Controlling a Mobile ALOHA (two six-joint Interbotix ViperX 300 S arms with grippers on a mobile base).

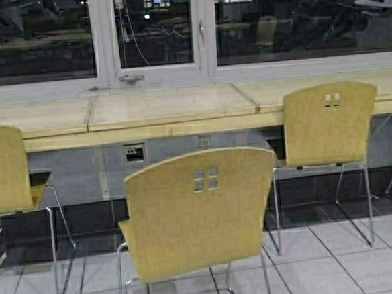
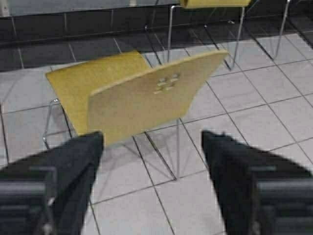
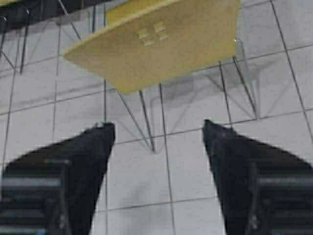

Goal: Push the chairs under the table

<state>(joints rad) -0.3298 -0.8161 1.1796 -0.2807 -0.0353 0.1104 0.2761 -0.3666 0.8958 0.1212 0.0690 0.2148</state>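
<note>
Three chairs (image 1: 201, 214) before one table (image 1: 173, 108)

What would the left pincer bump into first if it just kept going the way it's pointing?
Most likely the back of the middle chair. The left pincer is open and apart from it, with the backrest framed between its fingers. Depth is hard to judge, so it might dip toward the tiled floor instead.
</note>
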